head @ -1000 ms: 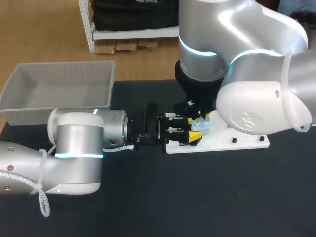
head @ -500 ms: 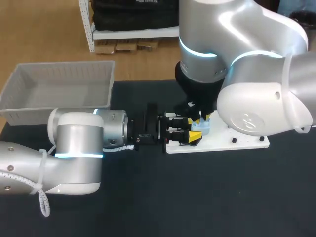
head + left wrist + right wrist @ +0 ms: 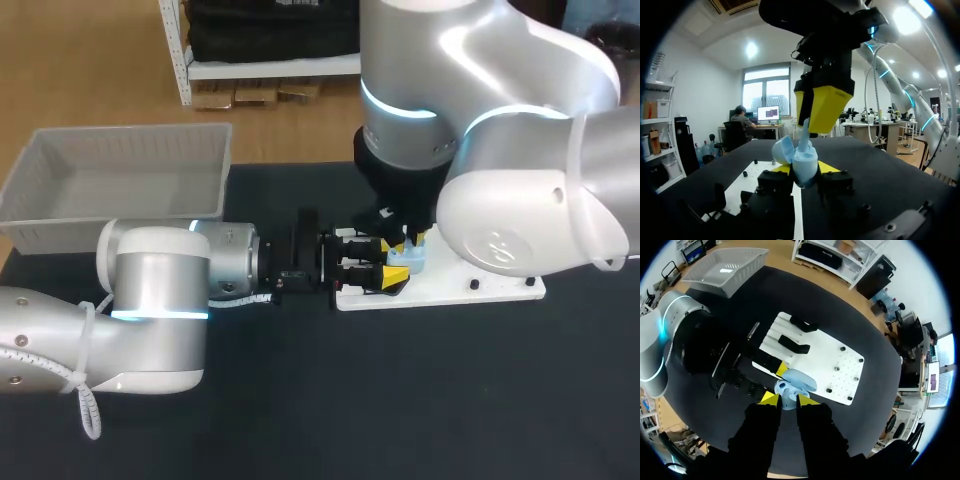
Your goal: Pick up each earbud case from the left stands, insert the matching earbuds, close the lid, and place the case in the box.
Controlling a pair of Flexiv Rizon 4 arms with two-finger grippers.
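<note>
Head overhead; wrists close (sharing case (image 3: 802, 161)).

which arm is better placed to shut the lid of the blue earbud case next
Right. The left gripper is shut on the earbud case, its lid open, so it is occupied. The right gripper hangs directly over the case and could probably press the lid down.

Pale blue earbud case (image 3: 802, 159), lid (image 3: 782, 150) swung open, upright in the left gripper (image 3: 805, 169) at the white stand board's (image 3: 500, 292) left end; two black stands (image 3: 794, 345) on that board; pale grey box (image 3: 110, 232) well left of it
</note>
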